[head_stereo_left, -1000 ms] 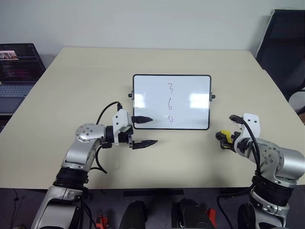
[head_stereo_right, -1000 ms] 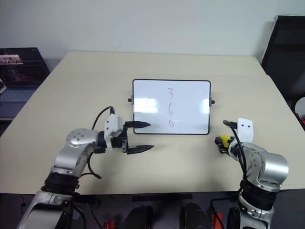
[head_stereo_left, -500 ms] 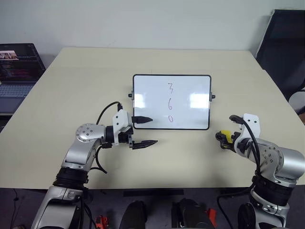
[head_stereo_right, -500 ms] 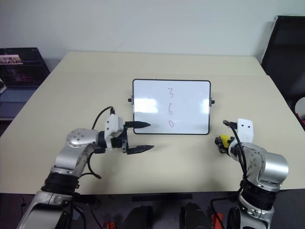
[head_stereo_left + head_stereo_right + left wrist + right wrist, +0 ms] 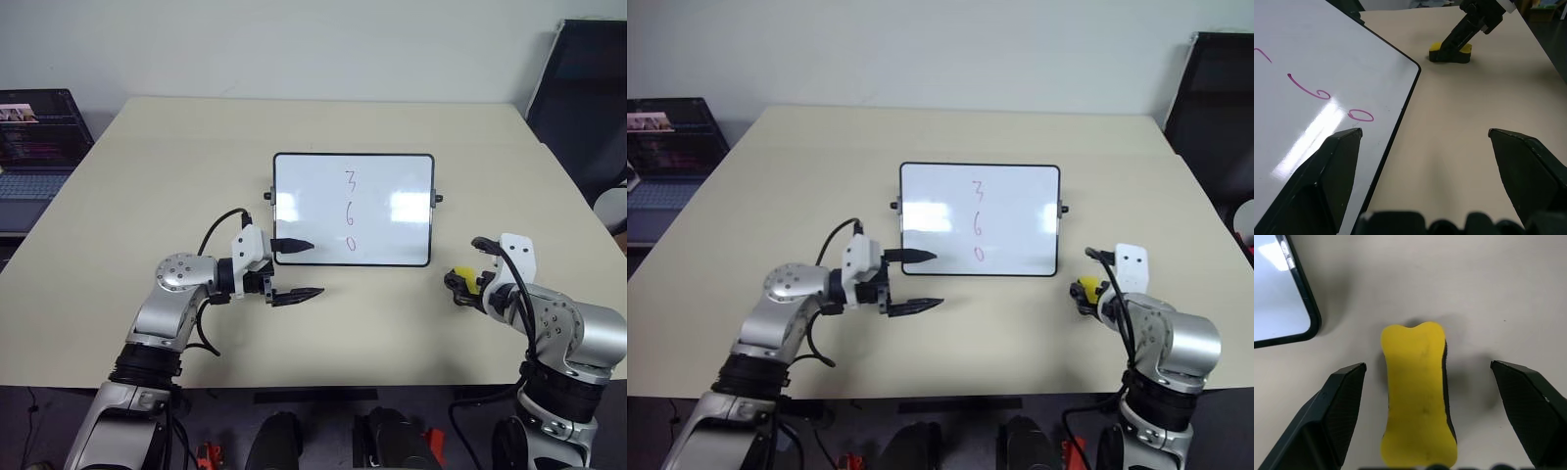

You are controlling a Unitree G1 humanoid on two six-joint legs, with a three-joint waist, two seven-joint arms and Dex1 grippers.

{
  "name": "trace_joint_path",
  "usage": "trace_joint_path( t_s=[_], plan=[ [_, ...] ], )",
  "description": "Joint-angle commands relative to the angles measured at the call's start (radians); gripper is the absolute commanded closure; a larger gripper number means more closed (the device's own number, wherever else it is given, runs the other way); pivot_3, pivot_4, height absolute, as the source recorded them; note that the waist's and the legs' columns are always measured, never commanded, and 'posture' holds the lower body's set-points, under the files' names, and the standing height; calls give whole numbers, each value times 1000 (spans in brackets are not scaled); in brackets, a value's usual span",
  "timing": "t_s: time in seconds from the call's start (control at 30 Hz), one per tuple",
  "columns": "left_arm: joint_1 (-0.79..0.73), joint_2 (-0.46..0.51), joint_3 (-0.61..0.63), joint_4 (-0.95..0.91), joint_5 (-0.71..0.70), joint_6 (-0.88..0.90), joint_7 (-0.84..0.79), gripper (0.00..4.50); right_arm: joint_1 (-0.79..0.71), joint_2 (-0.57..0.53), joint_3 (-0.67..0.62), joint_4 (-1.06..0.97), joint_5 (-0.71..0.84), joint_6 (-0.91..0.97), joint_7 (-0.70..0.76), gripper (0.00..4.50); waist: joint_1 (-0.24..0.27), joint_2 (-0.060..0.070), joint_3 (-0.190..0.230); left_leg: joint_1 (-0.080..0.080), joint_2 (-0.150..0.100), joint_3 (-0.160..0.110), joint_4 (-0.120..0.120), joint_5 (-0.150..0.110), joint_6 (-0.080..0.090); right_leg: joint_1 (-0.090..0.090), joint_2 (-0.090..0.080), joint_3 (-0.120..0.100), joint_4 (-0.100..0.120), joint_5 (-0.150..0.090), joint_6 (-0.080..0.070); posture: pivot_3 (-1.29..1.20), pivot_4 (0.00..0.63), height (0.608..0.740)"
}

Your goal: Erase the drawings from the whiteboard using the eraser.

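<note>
The whiteboard (image 5: 392,186) stands tilted mid-table with the red drawings (image 5: 350,210), digits 3, 6, 0 in a column, near its centre. My left gripper (image 5: 294,268) is open at the board's near-left corner, one finger over the frame, the other over the table. The eraser (image 5: 1418,391), yellow with a black base, lies on the table right of the board (image 5: 468,282). My right gripper (image 5: 1427,396) stands open astride it, a finger on each side, neither touching it.
A laptop (image 5: 34,147) sits beyond the table's far-left edge. A dark chair (image 5: 588,98) stands off the far-right corner. The beige table (image 5: 196,166) stretches bare around the board.
</note>
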Motion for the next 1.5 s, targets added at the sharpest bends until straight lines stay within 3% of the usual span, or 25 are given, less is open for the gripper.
trace_joint_path(
  t_s=[0.03,0.47,0.77,1.5],
  plan=[
    [-18,3,15,-15,-6,-14,-3,0,-12,-17,3,-28,-7,-5,-5,114,0,0,0,0,0,0,0,0,0,0,0,0,0,0,0,0,150,740],
    [-19,3,14,-9,-4,-19,-4,0,11,-87,89,-53,-2,-13,13,114,0,0,0,0,0,0,0,0,0,0,0,0,0,0,0,0,150,740],
    [-19,-5,11,-7,-2,-21,1,0,-9,-28,25,-59,-13,7,6,267,0,0,0,0,0,0,0,0,0,0,0,0,0,0,0,0,150,740],
    [-26,-4,14,2,2,-24,3,0,-7,-45,45,-40,-22,8,-3,267,0,0,0,0,0,0,0,0,0,0,0,0,0,0,0,0,150,740]
  ],
)
